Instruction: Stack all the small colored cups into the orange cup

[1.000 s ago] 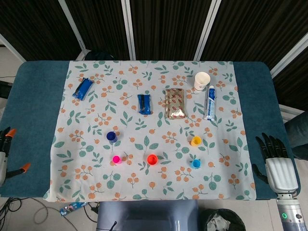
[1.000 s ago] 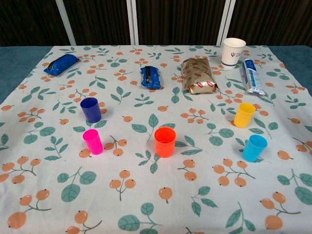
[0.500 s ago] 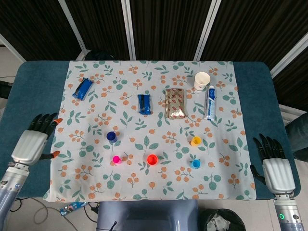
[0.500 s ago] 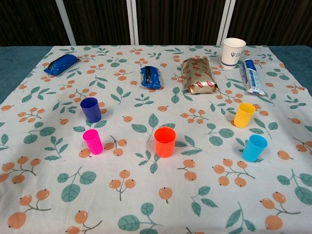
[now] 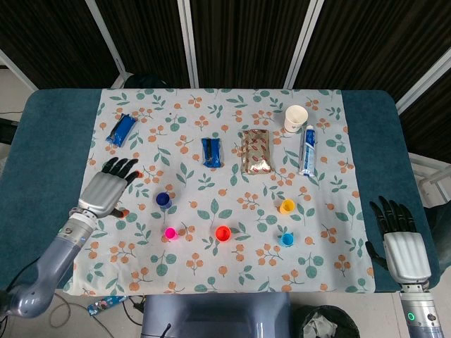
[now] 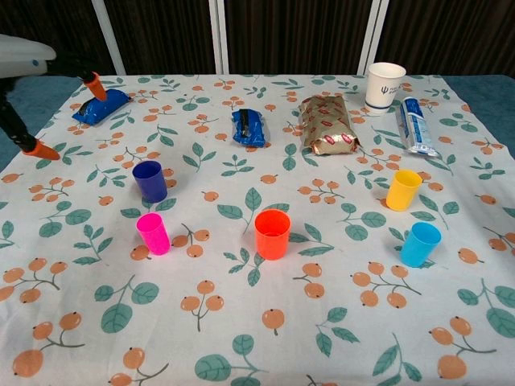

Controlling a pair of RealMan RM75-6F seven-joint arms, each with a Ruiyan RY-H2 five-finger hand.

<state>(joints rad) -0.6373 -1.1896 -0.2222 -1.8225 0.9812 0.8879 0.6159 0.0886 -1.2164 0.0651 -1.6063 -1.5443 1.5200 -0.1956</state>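
Since nothing is stacked yet, the layout reads as a start condition: the table carries a floral cloth, with clutter kept along the far half and the cups spread across the near half, each standing upright and well apart from the others. Left hand hovers over the cloth's left edge, fingers spread and holding nothing, just left of the dark blue cup; judged as lining up for a first pick, that cup being nearest. Right hand sits off the cloth at the right table edge, fingers extended, empty, apparently parked. Far-half distractors, largest first: foil snack bag, toothpaste tube, blue packet at far left, smaller blue packet centre, white paper cup. Orange cup, the target, stands near centre front, mouth up and empty, so reachable from either side. Small cups flank it: pink cup and dark blue to its left, yellow cup and light blue cup to its right. The split suggests each hand serves its own side.
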